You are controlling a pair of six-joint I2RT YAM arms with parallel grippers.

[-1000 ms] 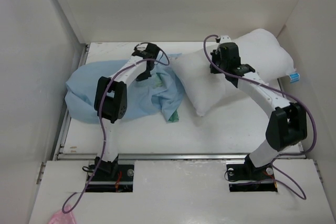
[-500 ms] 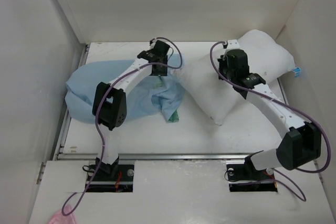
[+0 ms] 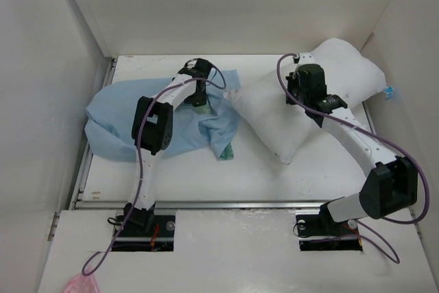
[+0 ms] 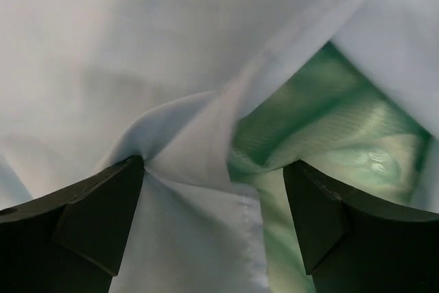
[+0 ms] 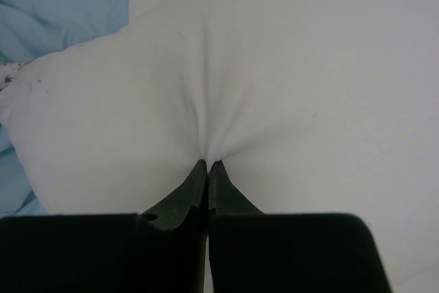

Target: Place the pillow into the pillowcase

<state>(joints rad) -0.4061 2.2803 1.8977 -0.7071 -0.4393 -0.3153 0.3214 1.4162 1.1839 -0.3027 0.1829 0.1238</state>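
Since 1 second ago my left claw [image 4: 214, 169] has sprung open and shifted along the mouth of the pillowcase [image 3: 116, 121], while my right arm has swung outward and dragged the pillow [image 3: 274, 111] round. The left claw's jaws now stand wide over a fold of blue hem, holding nothing, with mint lining showing toward 3 o'clock. My right claw [image 5: 207, 164] is closed, pinching a pucker of the pillow's cover. The pillow lies on the counter [image 3: 274, 183] at 1 o'clock and the pillowcase at 10 o'clock, the pillow's 9 o'clock corner against the mouth. None of it is inside yet. I judge that spreading the mouth and all the stuffing remain.
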